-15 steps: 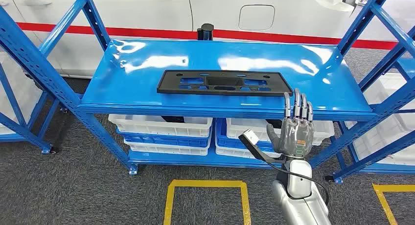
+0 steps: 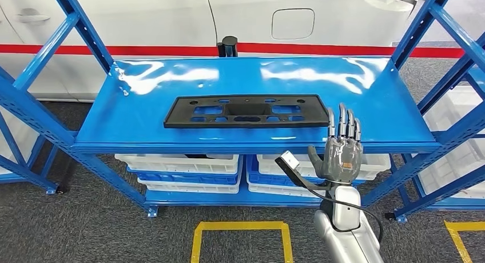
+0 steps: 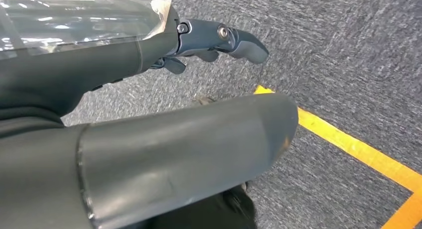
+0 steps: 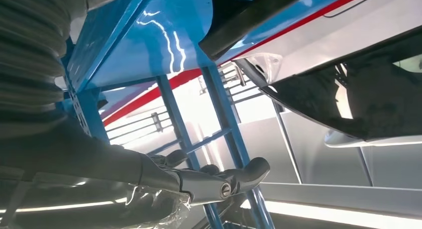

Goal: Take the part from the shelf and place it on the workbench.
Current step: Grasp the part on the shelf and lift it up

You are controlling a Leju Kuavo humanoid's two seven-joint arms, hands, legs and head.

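Observation:
A flat black plastic part with several cut-outs lies lengthwise on the blue shelf, near its front edge. My right hand is raised in front of the shelf edge, just right of the part's end, fingers straight and spread, holding nothing. From the right wrist view the same hand points alongside the shelf, and the part's dark end lies behind the front edge. My left hand hangs over grey carpet, fingers loosely extended and holding nothing.
White bins sit on blue trays on the lower shelf. Blue uprights and diagonal braces frame both sides. A white car body with a red stripe stands behind. Yellow floor tape marks the carpet.
The whole picture has shifted down and left, so the camera moved. My right hand has risen slightly and stands closer to the shelf's front edge.

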